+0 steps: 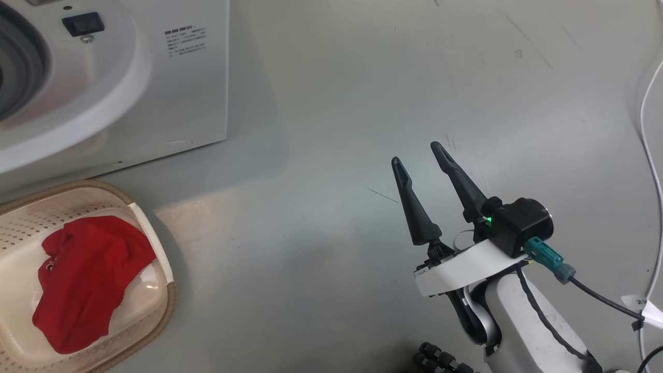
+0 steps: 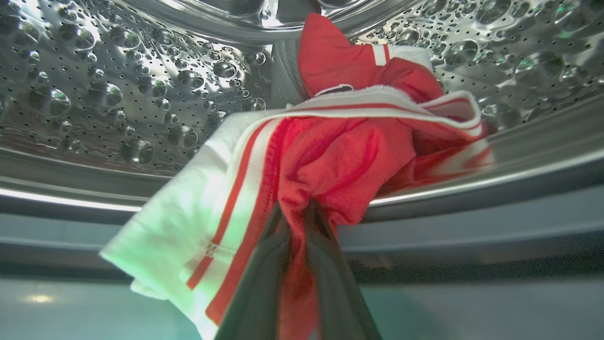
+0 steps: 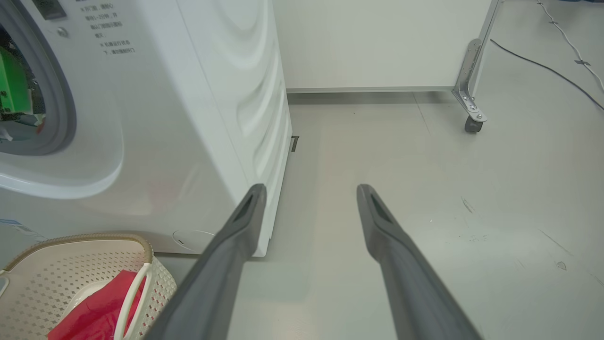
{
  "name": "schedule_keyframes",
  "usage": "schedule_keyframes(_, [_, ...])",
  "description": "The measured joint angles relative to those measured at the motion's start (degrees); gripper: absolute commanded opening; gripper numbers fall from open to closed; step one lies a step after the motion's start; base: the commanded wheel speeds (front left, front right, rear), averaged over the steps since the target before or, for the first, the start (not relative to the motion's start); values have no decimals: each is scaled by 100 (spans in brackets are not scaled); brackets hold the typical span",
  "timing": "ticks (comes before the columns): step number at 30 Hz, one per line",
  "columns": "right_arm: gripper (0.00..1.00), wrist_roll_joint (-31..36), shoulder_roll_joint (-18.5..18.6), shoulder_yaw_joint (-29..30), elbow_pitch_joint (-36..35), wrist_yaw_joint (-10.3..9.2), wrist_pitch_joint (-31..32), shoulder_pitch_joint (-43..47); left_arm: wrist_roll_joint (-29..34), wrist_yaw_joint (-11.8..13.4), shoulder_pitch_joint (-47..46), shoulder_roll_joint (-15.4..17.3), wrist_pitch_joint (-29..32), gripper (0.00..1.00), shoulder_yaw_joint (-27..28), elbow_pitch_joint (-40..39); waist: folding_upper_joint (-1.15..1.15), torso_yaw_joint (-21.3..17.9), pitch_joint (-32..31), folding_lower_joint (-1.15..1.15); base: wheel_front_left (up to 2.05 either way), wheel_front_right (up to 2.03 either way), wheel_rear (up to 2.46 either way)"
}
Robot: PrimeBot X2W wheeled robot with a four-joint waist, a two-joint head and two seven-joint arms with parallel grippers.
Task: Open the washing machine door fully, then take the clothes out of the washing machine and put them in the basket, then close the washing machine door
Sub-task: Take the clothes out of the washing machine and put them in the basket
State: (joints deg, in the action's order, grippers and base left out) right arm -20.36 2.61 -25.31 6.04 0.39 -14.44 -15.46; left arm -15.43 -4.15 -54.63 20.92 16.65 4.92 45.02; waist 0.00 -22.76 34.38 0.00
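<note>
The washing machine stands with its opening uncovered, so the door-opening step looks done. One red garment already lies in the basket, which sits on the floor at the near left, just in front of the machine. The left hand is pinching a red-and-white garment draped over the lip of the drum, not yet carried out. The right hand hangs spread and empty, well to the right. Judged from this, what is left is to bring this garment to the basket, check the drum and close the door.
</note>
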Motion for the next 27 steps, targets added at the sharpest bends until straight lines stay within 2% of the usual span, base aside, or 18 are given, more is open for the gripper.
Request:
schedule_keyframes(13, [100, 59, 2, 100, 176, -4, 0, -49, -19, -97, 76, -211, -928, 0, -30, 321, 0, 197, -384, 0, 0, 0, 0])
schedule_keyframes(27, [100, 141, 8, 266, 394, 14, 0, 76, -71, -194, 677, -482, -1747, 0, -116, 594, 0, 432, -1066, 0, 0, 0, 0])
